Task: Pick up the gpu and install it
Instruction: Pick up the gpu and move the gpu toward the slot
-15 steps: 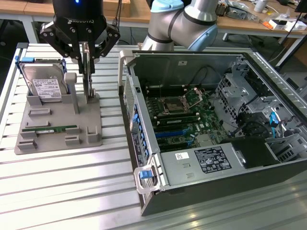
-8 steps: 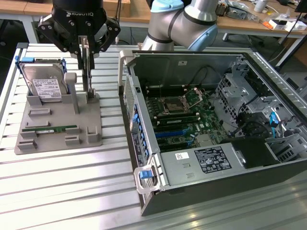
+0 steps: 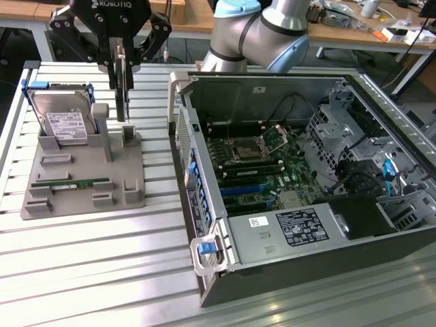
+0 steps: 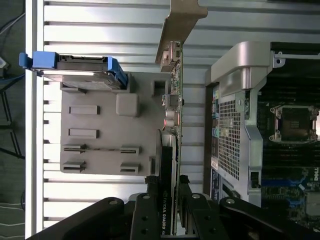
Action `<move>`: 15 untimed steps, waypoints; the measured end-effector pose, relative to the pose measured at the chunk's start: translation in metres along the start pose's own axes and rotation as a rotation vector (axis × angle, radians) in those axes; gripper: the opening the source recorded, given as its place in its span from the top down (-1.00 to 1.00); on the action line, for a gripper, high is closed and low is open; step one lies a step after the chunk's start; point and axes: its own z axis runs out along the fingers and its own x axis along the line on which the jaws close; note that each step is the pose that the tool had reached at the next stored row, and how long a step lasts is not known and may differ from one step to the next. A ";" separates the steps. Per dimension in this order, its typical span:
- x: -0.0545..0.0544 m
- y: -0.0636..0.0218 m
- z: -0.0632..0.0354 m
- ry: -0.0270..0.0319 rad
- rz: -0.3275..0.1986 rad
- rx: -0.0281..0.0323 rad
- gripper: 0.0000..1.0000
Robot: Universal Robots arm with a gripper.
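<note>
**Pincer (image 3: 122,65) clenched on the gpu (image 3: 123,102) at the grey holder's (image 3: 82,197) far edge**

The arm hung straight down over the worktop's (image 3: 102,259) far left, gripping the card upright by its top edge. So narrow a hold could let it tilt or slip and snag the holder or the computer case (image 3: 180,136) wall.

Count: one gpu (image 3: 122,95), one hard drive (image 3: 66,125), one memory stick (image 3: 71,183), one grey fixture tray (image 3: 82,202) at the exterior view's left. One open computer case (image 3: 306,267) at its right. One robot arm (image 3: 272,30), one gripper (image 3: 121,68).
</note>
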 end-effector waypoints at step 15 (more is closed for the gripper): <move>-0.001 0.0010 -0.0230 0.0000 0.000 -0.0001 0.47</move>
